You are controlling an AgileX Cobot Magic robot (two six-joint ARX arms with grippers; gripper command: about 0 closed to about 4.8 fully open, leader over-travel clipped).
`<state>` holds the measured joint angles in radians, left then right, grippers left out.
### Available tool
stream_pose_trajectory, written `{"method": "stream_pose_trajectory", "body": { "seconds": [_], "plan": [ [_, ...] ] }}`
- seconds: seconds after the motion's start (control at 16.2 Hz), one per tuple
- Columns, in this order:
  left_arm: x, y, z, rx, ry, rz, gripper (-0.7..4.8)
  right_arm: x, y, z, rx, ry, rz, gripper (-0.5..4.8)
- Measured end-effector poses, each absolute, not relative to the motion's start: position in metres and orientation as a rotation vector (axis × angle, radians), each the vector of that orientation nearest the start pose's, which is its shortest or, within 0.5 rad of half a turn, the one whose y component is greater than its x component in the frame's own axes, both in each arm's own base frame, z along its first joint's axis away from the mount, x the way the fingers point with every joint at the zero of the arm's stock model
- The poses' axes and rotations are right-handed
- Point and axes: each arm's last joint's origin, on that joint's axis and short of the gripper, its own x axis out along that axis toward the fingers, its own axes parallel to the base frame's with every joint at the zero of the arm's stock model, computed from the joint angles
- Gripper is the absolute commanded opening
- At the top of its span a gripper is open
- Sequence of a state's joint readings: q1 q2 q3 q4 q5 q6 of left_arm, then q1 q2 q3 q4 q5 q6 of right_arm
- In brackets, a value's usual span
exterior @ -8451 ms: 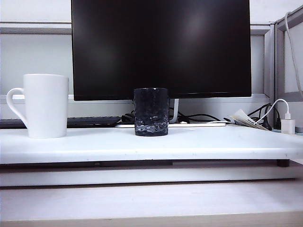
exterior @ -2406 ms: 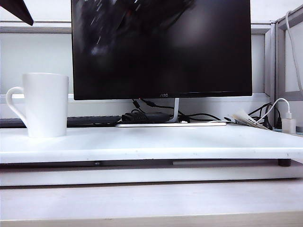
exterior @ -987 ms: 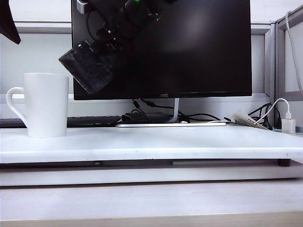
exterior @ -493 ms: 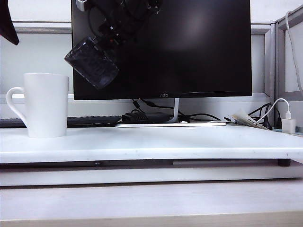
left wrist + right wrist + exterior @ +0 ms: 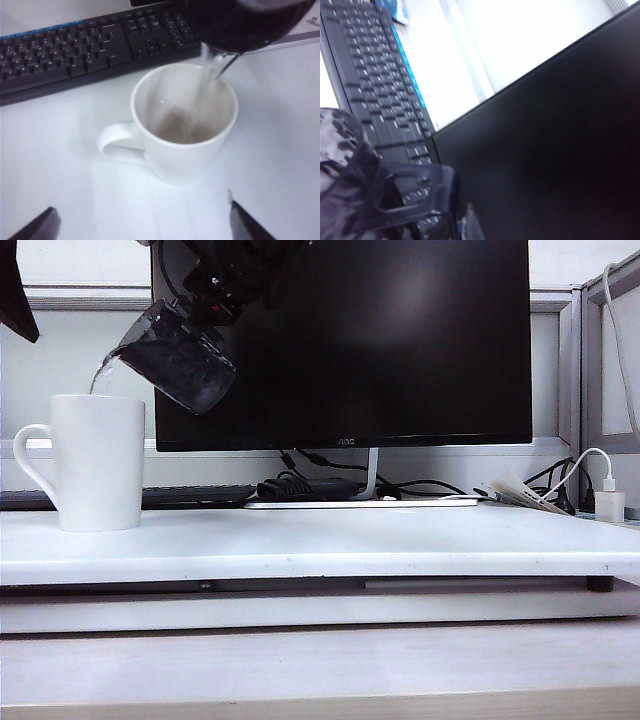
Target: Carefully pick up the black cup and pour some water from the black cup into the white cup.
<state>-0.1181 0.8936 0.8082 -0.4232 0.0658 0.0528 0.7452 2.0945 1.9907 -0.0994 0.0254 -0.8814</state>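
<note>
The black cup (image 5: 172, 355), a small dimpled tumbler of dark glossy glass, hangs tilted in the air, clamped between the closed jaws of the right gripper (image 5: 205, 302), its mouth facing up and to the left, its low edge toward the white cup (image 5: 97, 462), a tall plain ceramic mug with a loop handle. A thin clear stream of water (image 5: 101, 375) leaves the tumbler's low edge and, in the left wrist view, lands inside the mug (image 5: 184, 125), which stands on the white table (image 5: 400, 540) well below the right jaws.

The left gripper (image 5: 145, 222) hovers above the mug with its jaws spread wide and empty; the mug sits ahead of them, beyond the two tips, and a black keyboard (image 5: 85, 47) lies farther out.

The stream falls well inside the mug's rim, but a large drift sideways would put water on the table. Tipping further would likely pour more than "some". The glossy glass could also slip in the grip.

A second ago the tumbler was less tilted and lower, and no water ran; now it has risen and is pouring.
</note>
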Motion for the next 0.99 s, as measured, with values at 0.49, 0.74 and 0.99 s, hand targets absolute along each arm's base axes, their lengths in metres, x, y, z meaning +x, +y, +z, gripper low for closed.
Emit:
{"method": "stream_pose_trajectory", "body": {
  "seconds": [0.49,0.74,0.99],
  "plan": [
    [0.1852,-0.0239,0.2984,0.066,0.536,-0.193,4.79,0.3590,0.3430,0.3470,-1.031,-0.168,0.729,-0.06],
    [0.1852,-0.0239,0.2985,0.066,0.535,-0.193,4.79,0.3589,0.3427,0.3482,-1.068,-0.171,0.694,-0.06],
    [0.1852,-0.0239,0.2985,0.066,0.535,-0.193,4.79,0.3572,0.3445,0.3492,-1.095,-0.192,0.693,-0.06]
  ]
}}
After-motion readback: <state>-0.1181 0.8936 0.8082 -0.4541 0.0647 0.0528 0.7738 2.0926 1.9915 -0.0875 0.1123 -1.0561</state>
